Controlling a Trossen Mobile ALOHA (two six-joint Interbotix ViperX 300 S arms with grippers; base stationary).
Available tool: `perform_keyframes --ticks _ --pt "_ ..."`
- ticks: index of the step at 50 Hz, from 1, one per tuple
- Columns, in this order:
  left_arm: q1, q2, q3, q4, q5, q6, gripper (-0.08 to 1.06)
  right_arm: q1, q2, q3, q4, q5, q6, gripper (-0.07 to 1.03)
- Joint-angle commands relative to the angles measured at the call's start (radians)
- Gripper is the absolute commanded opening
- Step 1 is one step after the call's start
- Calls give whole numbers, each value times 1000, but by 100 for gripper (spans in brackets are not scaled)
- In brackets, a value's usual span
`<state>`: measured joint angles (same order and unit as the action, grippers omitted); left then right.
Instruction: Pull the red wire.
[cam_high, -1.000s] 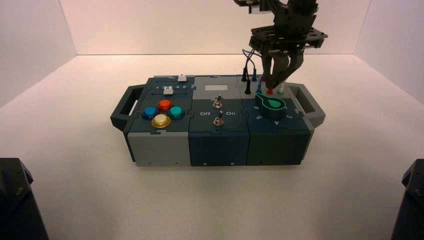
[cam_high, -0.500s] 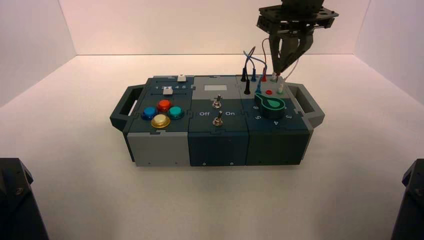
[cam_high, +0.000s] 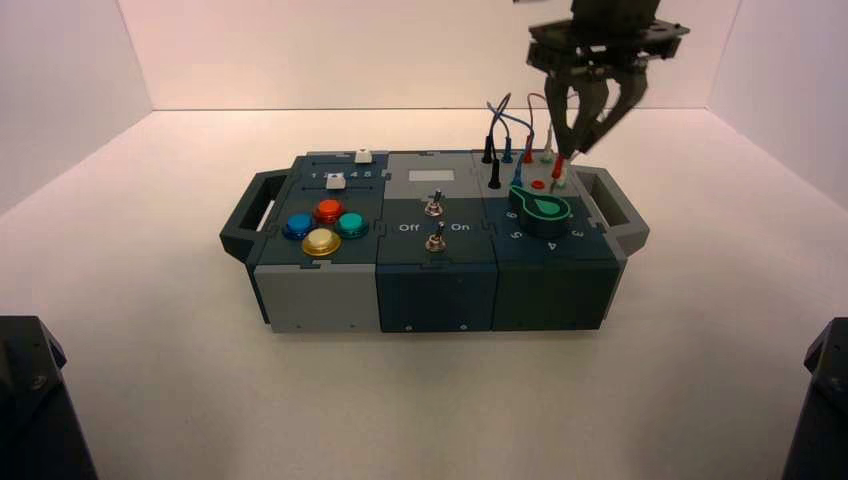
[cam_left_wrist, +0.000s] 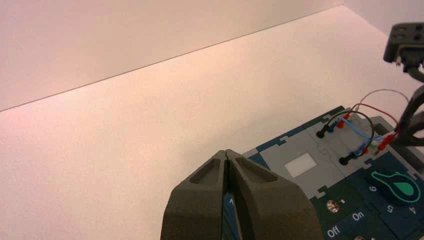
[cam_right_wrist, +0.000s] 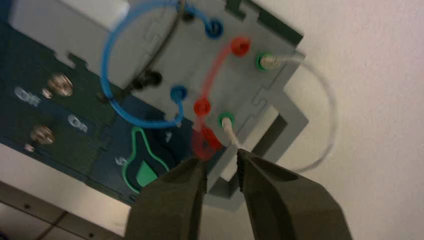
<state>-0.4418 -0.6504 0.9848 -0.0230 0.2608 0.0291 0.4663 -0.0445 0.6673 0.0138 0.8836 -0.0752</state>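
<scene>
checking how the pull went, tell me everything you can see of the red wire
The red wire is thin, looks flexible and arches over the box's far right section. One tapered red plug sits in the far red socket; the other is out, tilted beside the near red socket. The right gripper is open just above; I can't tell whether they touch.

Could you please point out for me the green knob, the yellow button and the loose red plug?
Green knob (cam_high: 546, 208): high view, on its teardrop-shaped top.
Yellow button (cam_high: 321, 239): high view, on its cap.
Loose red plug (cam_left_wrist: 384, 143): left wrist view, on its body.
</scene>
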Motion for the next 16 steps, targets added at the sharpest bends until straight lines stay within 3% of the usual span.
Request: perform_keyframes --ticks 1,9,16 --pt "8 -8 -38 3 -8 8 -3 6 -48 -2 -2 25 -2 36" --pt "20 -9 -37 3 -9 11 -3 6 -138 25 18 80 0 36" --pt "25 -9 -40 3 -9 11 -3 8 -213 40 38 83 2 36"
